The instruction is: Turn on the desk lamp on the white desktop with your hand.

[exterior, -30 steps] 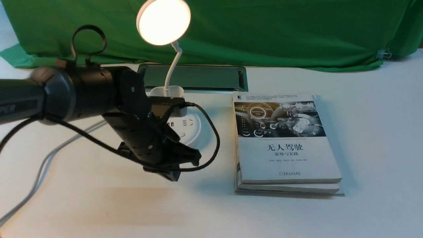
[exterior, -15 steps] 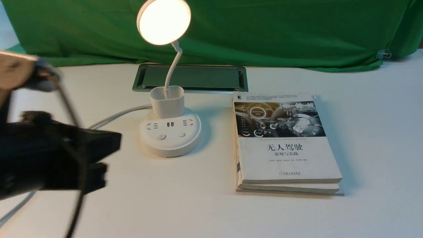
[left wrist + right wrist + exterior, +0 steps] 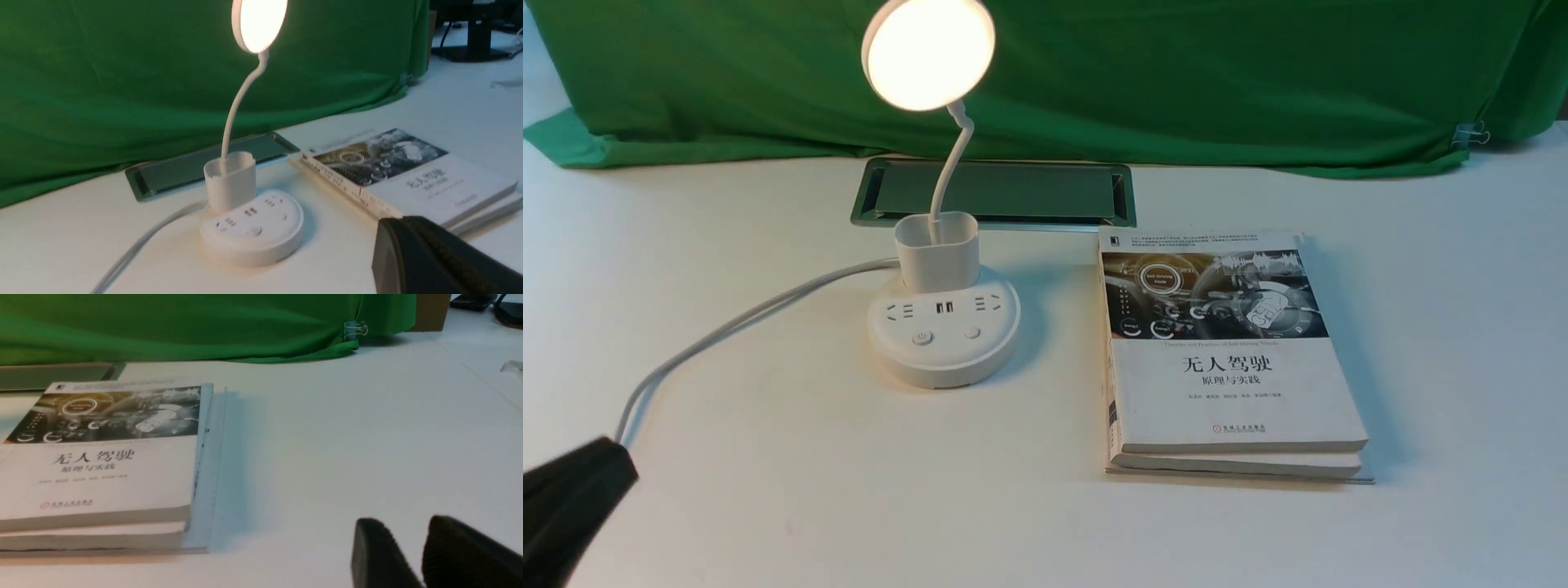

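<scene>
Black left end effector, fingers together, nothing held, well apart from lamp; front view catches only a dark tip at table's near left corner. Right end effector, low over table near its right part, small gap between fingertips, empty. White desk lamp, lit, upright, toward far edge of table, left of centre. Stacked books right of it. Cable slot by far edge, green cloth hanging behind.

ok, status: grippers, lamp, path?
Left gripper shut, off the lamp. Right gripper slightly open, empty. Desk lamp lit. Nothing blocking its buttons.
</scene>
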`<state>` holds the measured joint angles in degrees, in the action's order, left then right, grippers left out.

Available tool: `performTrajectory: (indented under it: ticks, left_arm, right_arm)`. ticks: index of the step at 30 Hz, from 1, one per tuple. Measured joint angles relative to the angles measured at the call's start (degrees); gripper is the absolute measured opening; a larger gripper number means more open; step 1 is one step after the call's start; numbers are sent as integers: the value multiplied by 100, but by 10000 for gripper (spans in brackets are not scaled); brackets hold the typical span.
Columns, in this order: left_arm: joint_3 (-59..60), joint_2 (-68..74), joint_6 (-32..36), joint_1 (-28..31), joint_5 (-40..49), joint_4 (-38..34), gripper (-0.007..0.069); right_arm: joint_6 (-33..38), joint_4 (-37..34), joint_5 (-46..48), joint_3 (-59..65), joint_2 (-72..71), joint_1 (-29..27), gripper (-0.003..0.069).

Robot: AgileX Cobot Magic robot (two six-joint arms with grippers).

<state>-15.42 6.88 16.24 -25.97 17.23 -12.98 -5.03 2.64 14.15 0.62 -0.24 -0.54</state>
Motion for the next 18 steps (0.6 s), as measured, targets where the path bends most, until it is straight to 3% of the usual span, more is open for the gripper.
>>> performTrajectory:
  ticks: [7, 10, 11, 12, 14, 18]
  left_arm:
    - [184, -82, -146, 0, 355, 675, 0]
    - [288, -271, -922, 43, 113, 1760, 0]
    - [297, -311, -1041, 54, 85, 1820, 0]
    - [393, -495, -1588, 234, 16, 2217, 0]
    - [515, -643, -2007, 528, -43, 2358, 0]
    - [871, -688, -2236, 1364, -364, 2116, 0]
  right_arm:
    - [0, 0, 0, 0, 0, 0, 239]
    - [0, 0, 0, 0, 0, 0, 239]
    - [0, 0, 0, 0, 0, 0, 239]
    - [0, 0, 0, 0, 0, 0, 239]
    - [0, 0, 5, 0, 0, 0, 238]
    - [0, 0, -2, 0, 0, 0, 238]
